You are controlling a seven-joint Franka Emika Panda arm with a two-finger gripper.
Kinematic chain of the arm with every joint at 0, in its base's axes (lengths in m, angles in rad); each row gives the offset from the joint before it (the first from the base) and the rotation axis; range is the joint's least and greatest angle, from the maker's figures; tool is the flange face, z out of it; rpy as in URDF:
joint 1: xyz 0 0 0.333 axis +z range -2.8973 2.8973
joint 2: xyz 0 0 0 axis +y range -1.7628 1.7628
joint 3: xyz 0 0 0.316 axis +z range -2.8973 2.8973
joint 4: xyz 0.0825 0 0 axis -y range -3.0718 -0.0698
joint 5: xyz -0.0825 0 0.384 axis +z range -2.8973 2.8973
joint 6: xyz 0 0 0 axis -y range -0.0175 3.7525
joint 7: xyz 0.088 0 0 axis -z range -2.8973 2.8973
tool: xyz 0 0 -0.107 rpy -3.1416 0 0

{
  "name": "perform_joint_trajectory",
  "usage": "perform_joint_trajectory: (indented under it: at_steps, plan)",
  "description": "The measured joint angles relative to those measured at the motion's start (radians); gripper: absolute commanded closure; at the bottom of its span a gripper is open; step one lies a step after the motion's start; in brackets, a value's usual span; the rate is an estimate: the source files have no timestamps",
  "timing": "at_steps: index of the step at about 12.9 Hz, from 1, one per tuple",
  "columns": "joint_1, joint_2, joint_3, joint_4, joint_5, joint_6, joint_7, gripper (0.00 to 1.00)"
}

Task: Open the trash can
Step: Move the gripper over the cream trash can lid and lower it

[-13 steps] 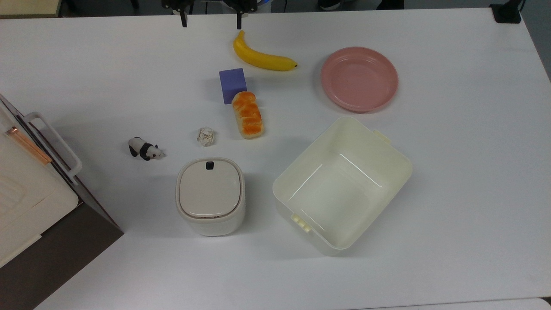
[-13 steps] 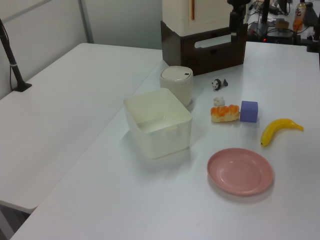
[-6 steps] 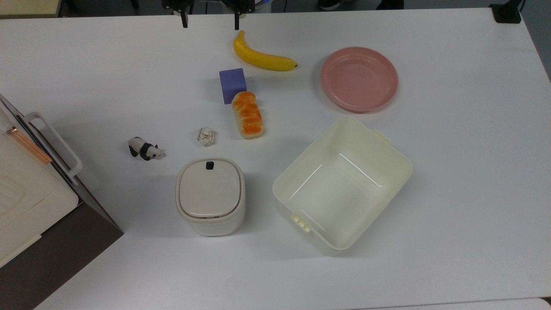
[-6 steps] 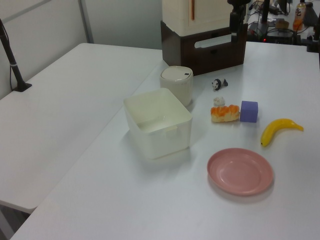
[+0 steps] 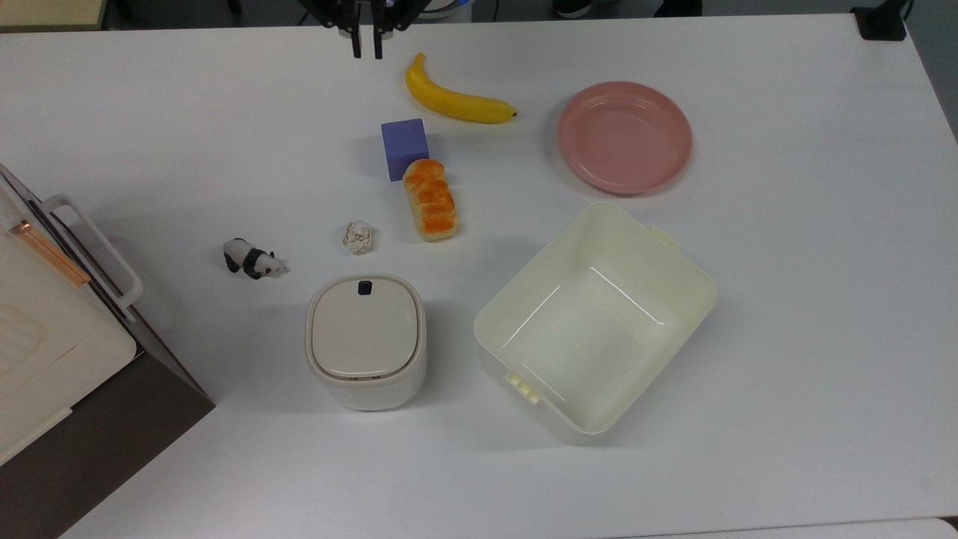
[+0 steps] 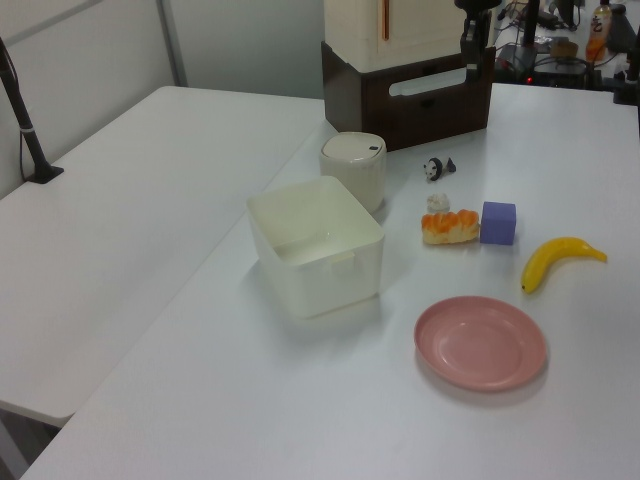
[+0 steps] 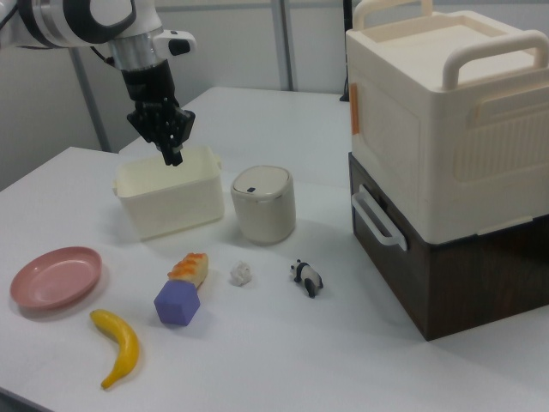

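Black two-finger gripper [image 5: 367,46] now seen narrowed, fingers nearly together, where wide spread was seen half second ago; nothing held. Small cream-white rounded-square plastic trash can [image 5: 366,341], beige lid flat, still shut, between toy panda [image 5: 253,259] and large lidless cream tub [image 5: 673,266]. Closed-finger push on black button [image 5: 364,287] judged intended; approach not yet made.

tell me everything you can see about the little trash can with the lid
The trash can is a small cream-white bin, rounded-square from above, plastic by its look. Its flat beige lid is shut, with a small black button at one edge. It stands upright on the white table, beside the larger open tub but apart from it. Nothing touches it; the crumpled paper ball and panda figure lie close by.
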Motion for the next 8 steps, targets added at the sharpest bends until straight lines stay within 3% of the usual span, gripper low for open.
perform_joint_trajectory:
  at_steps: [8]
  plan:
    - [0.000, 0.007, 0.001, 0.000, 0.000, 0.011, 0.000, 1.00]
